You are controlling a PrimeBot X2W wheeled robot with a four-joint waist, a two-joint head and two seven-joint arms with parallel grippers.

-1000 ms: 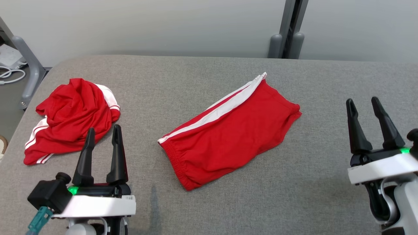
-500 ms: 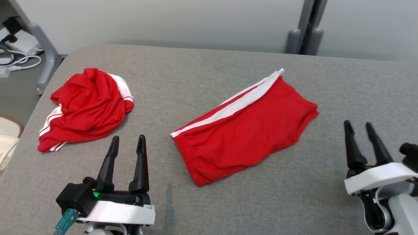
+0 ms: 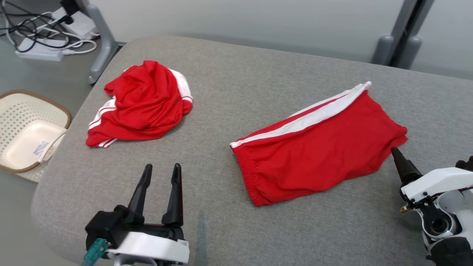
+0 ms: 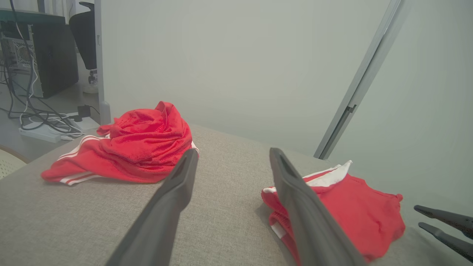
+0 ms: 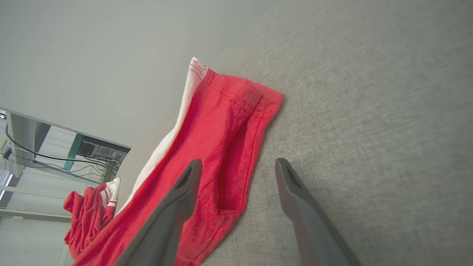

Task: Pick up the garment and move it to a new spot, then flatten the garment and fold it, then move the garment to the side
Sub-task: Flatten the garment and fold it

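Spotter: Head camera swung left; right gripper (image 5: 238, 162) drawn up to the red shorts (image 3: 317, 147), at their right corner. Layout?

Recorder: Grey desk (image 3: 258, 74). Red shorts folded flat, centre-right. Crumpled red garment (image 3: 142, 101) far left, well apart. Cream basket (image 3: 11, 111) on floor beyond. Left gripper (image 3: 162, 168) near front edge. Both jaws wide, empty.

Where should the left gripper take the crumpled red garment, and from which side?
I'd grip the raised bunched folds at the top of the crumpled red garment, coming down from above with the open left gripper. They stand proud of the table; the striped edge lies flat.
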